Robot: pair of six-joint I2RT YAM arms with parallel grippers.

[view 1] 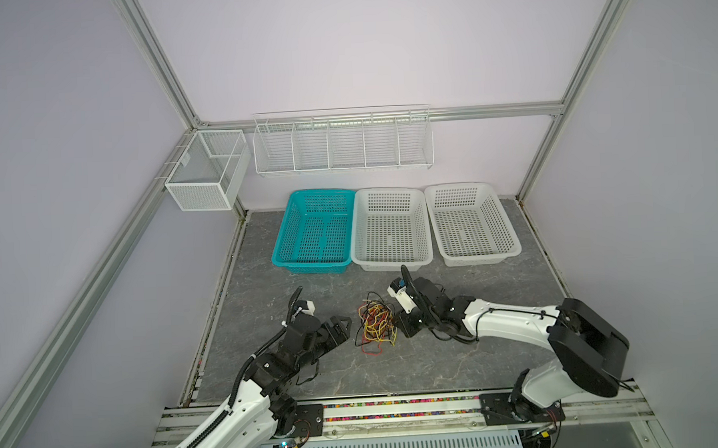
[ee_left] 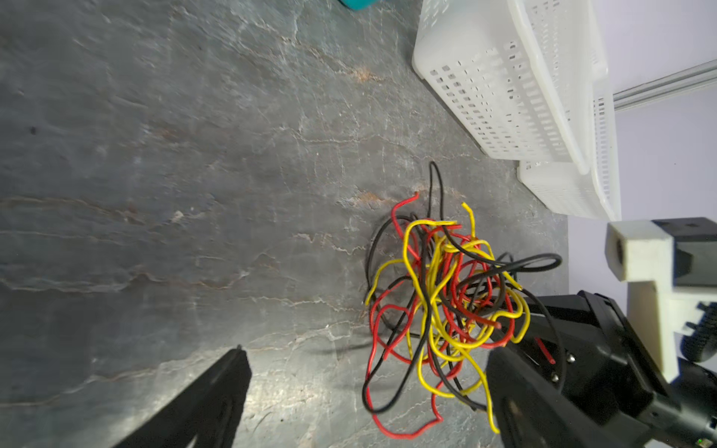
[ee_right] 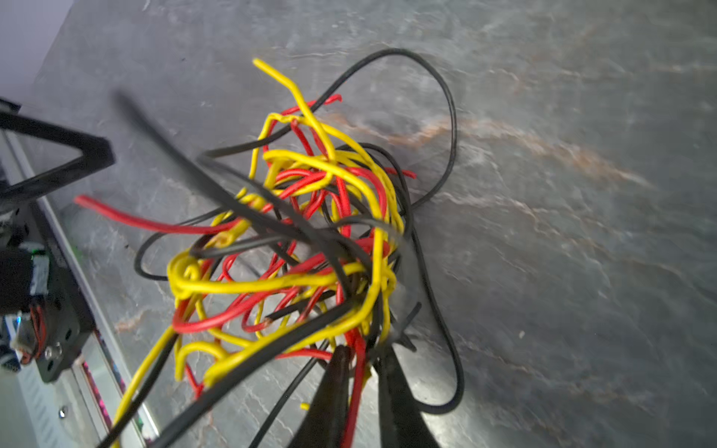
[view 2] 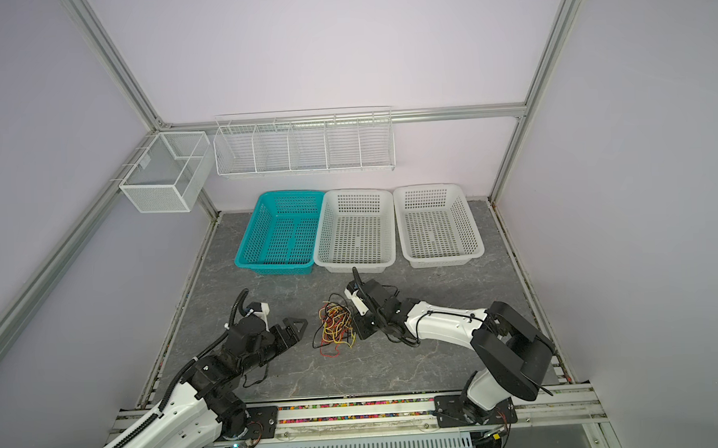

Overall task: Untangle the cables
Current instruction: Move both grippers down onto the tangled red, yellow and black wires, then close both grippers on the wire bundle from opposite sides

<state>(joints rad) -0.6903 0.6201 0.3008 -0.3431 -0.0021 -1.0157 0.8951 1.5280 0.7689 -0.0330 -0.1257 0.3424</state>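
Note:
The cables (view 1: 376, 326) (view 2: 335, 328) are one loose knot of thin black, red and yellow wires on the grey stone table, between the two arms. My right gripper (view 1: 398, 328) (view 2: 355, 329) has reached the knot's right edge. In the right wrist view its jaws (ee_right: 362, 349) are nearly together, with a red strand and some neighbouring strands of the cables (ee_right: 310, 252) pinched between them. My left gripper (view 1: 345, 329) (view 2: 299, 327) stands open just left of the knot. In the left wrist view its wide-spread fingers (ee_left: 364, 351) frame the near loops of the cables (ee_left: 438, 310) without touching them.
At the back of the table stand a teal basket (view 1: 283, 245) and two white baskets (view 1: 426, 230) (view 1: 509, 226). A wire rack (view 1: 341, 144) and a mesh box (view 1: 205, 169) hang on the walls. Bare stone table (view 1: 479, 353) lies around the knot.

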